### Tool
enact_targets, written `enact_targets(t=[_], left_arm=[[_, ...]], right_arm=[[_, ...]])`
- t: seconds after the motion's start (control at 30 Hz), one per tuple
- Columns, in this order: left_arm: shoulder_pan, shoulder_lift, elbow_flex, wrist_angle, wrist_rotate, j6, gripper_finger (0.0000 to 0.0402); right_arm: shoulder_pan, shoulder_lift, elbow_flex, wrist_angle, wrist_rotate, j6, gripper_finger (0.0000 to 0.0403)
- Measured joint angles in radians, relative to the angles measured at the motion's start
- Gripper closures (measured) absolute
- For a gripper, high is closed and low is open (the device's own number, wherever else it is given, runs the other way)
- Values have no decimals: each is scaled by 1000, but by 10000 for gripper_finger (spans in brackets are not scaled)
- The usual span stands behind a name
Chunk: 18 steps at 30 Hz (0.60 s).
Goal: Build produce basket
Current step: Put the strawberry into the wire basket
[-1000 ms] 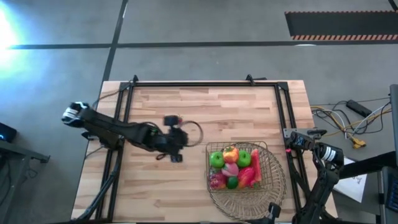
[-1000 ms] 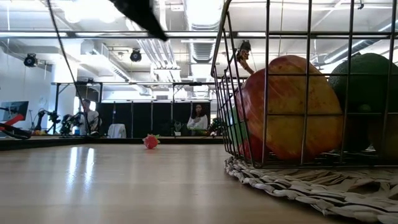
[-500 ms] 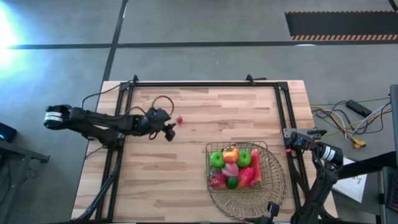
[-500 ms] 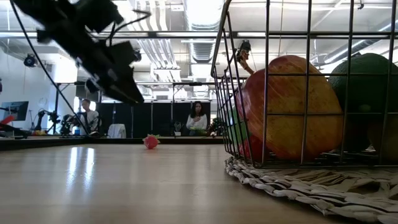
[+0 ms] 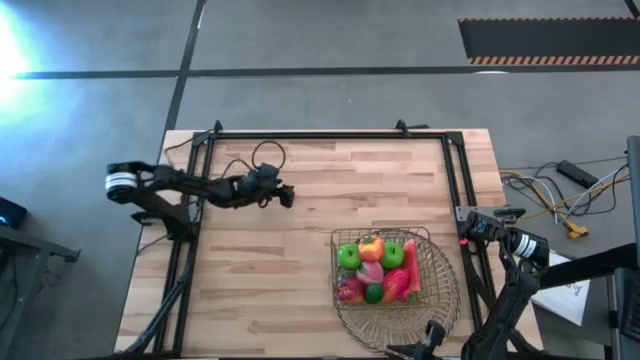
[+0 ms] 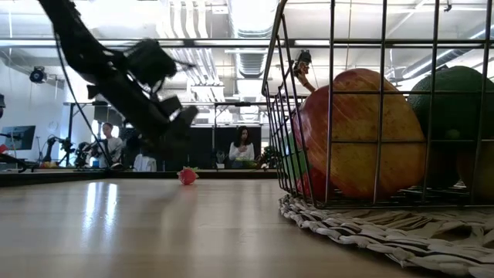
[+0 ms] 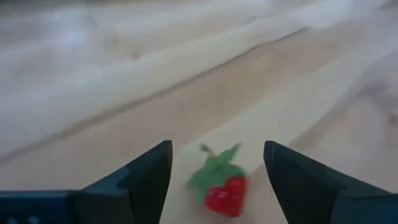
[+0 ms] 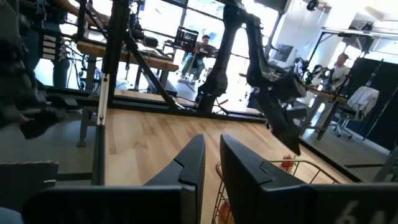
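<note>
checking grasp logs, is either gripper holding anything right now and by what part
Nothing is held. The left gripper is open above the strawberry on the table; the right gripper is empty, its fingers nearly together.

A small red strawberry [image 7: 224,195] with a green leafy top lies alone on the surface, just ahead of the left hand [image 5: 283,195] and between its spread fingers. Well apart from that hand, the copper-wire basket [image 5: 428,246] stands upright, holding green, red, pink and orange produce [image 5: 376,268].

Wooden table [image 5: 330,170]: straw mat [image 6: 401,228] under basket [image 5: 385,268], lone strawberry [image 7: 222,191] well apart.
</note>
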Motion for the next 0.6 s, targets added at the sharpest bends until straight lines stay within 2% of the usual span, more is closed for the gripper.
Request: enact_targets(t=[0.17, 0.27, 0.43, 0.6], left_arm=[[26, 118, 53, 0, 31, -37, 181], [29, 162, 85, -2, 84, -36, 196], [29, 175, 107, -1, 132, -29, 232], [29, 163, 106, -8, 164, 17, 287]], right_arm=[[0, 0, 0, 0, 0, 2, 360], [0, 0, 0, 0, 0, 8, 360], [0, 0, 0, 0, 0, 18, 360], [0, 0, 0, 0, -2, 37, 360]])
